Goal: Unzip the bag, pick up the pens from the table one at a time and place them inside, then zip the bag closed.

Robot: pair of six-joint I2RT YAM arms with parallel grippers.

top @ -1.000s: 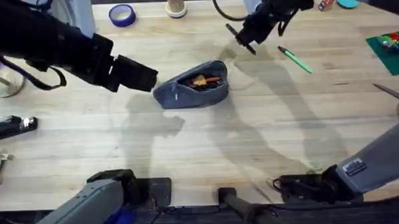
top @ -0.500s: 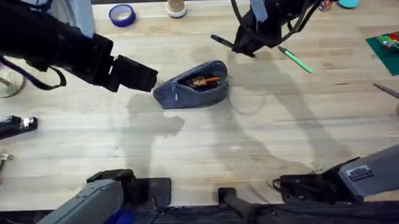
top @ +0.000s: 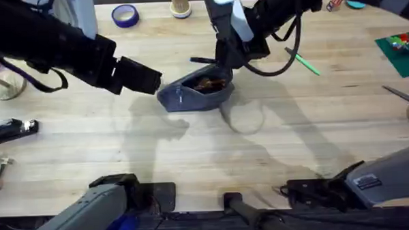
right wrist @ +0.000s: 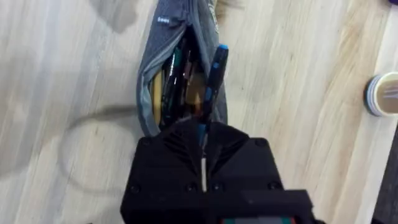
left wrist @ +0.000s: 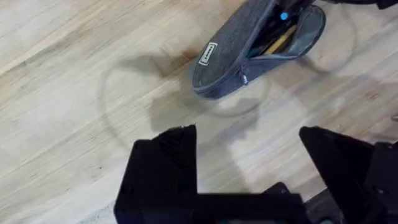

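Right wrist view: the right gripper [right wrist: 204,163] is seen with its jaws closed on the dark pen [right wrist: 211,78], which is gripped near one end. The pen's long axis runs straight out ahead of the jaws, and its blue-tipped free end is held just past the far rim, beside the open mouth of the bag [right wrist: 180,74]. The bag lies directly beyond the jaws with its long axis nearly in line with the pen, so the coming release is judged to depend on keeping the pen parallel to the zipper opening. Other pens and an orange-yellow item are already seen inside the bag.

In the overhead view, the right gripper [top: 219,60] is placed at the far rim of the bag [top: 197,91], which rests on the table [top: 206,149]. The green pen [top: 303,62] lies on the table, well apart from the jaws and nearer the right arm than the left.

The left gripper [left wrist: 249,155] is held just beside the bag's near end, with its jaws wide apart and nothing between them.

The pen tip is not touching the bag's contents. The zipper pull cannot be made out with certainty.
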